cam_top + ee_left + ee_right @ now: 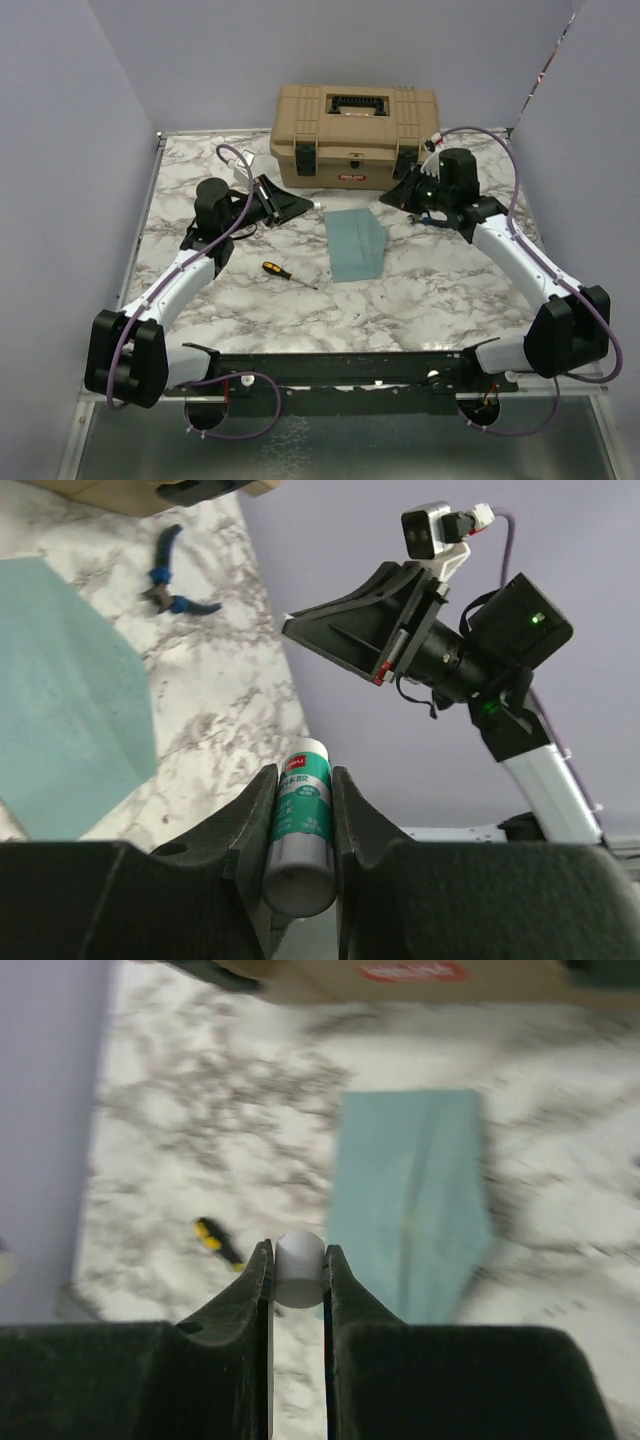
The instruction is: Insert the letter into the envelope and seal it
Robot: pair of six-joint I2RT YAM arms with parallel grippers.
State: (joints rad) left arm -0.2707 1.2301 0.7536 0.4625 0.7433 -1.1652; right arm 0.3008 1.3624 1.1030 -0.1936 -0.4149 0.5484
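Starting at the left of the overhead view, the left gripper (300, 206) hangs above the marble table (420, 290), pointing toward the frame's centre. Its own camera shows the jaws closed narrowly on a glue stick (300, 815) with a green and white label, the tube lying lengthwise between the fingers. Below and right of that gripper, a screwdriver (288, 273) with a yellow and black handle lies on the marble. At frame centre the envelope (356, 246) lies flat on the table, apart from both grippers; whether anything is inside it cannot be told from any view. Behind it, at upper centre, a tan toolbox (355, 135) sits with its lid down, so its contents are hidden. At the upper right the right gripper (395, 197) hovers near the toolbox's front right corner, facing the left gripper across the envelope. Its wrist camera shows the jaws pinched nearly together on a small white cylinder (299, 1272).

The overhead view does not resolve what either gripper holds; only the wrist cameras do. The left wrist view shows blue-handled pliers (172, 588) on the marble in its upper left, beyond the envelope's far corner. The right wrist view is blurred, yet it shows the screwdriver left of the envelope and a red label on the toolbox at the top edge
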